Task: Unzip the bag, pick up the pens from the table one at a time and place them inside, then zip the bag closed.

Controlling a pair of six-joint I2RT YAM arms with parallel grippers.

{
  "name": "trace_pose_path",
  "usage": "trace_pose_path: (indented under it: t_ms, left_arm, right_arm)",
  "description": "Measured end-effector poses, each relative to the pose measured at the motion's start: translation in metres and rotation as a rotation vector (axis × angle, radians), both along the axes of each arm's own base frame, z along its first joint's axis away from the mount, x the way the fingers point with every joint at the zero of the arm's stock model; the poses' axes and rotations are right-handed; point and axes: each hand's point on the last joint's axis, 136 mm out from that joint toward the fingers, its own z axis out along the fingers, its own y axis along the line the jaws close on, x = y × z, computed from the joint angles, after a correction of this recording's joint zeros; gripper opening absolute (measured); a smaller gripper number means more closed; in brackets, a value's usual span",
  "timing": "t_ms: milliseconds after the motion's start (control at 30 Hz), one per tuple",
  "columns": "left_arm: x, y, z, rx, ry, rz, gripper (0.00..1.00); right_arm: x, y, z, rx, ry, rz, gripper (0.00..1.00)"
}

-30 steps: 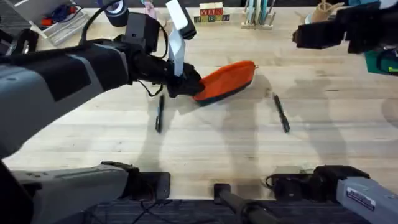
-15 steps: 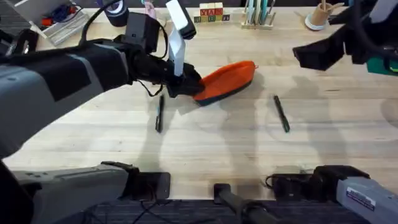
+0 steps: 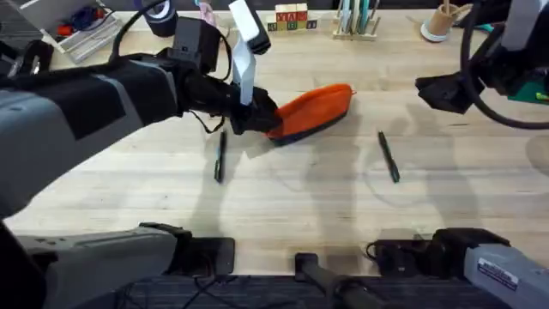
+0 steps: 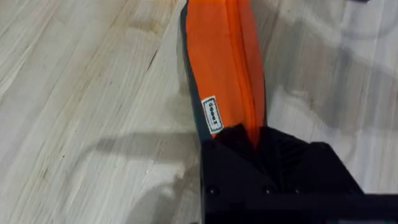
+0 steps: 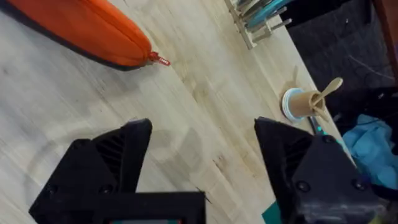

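a light wooden tabletop [image 3: 283, 202] seen from overhead, with an orange bag [image 3: 313, 112] lying just above the middle, tilted so its far end points toward 2 o'clock. the left gripper [image 3: 256, 117] reaches in from 9 o'clock and its black fingers are closed on the bag's near end; the left wrist view shows them pinching the orange fabric right at the zipper line, and the zipper looks shut along its whole visible length. a small red zipper pull [image 5: 158, 60] sticks out at the bag's far end, toward 2 o'clock. two dark pens lie on the wood, untouched: the left pen [image 3: 220, 156] near 8 o'clock of the bag, just beside the left gripper, and the right pen [image 3: 389, 156] at about 4 o'clock, well apart from the bag. the right gripper [image 3: 446, 92] hangs at about 3 o'clock of the bag, its fingers [image 5: 109, 158] spread wide and empty. over the last second it has turned at the wrist but barely moved from its place, while the left gripper and bag have stayed put. this suggests one arm anchors the bag while the other gets ready for the pull; unzipping has not yet begun.
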Motion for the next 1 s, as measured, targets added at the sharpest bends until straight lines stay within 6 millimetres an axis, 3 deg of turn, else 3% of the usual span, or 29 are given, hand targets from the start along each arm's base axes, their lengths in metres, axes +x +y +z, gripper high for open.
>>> trace_pose_path:
  t_ms: [267,467,1000]
  left_arm:
    - [0.0,0.0,0.0,0.0,0.0,0.0,0.042]
    - [0.0,0.0,0.0,0.0,0.0,0.0,0.042]
    - [0.0,0.0,0.0,0.0,0.0,0.0,0.042]
  right_arm:
    - [0.001,0.003,0.002,-0.002,-0.011,0.03,0.996]
    - [0.017,0.006,0.014,0.059,-0.075,0.042,0.995]
    - [0.053,-0.005,-0.018,0.358,0.193,0.045,0.994]
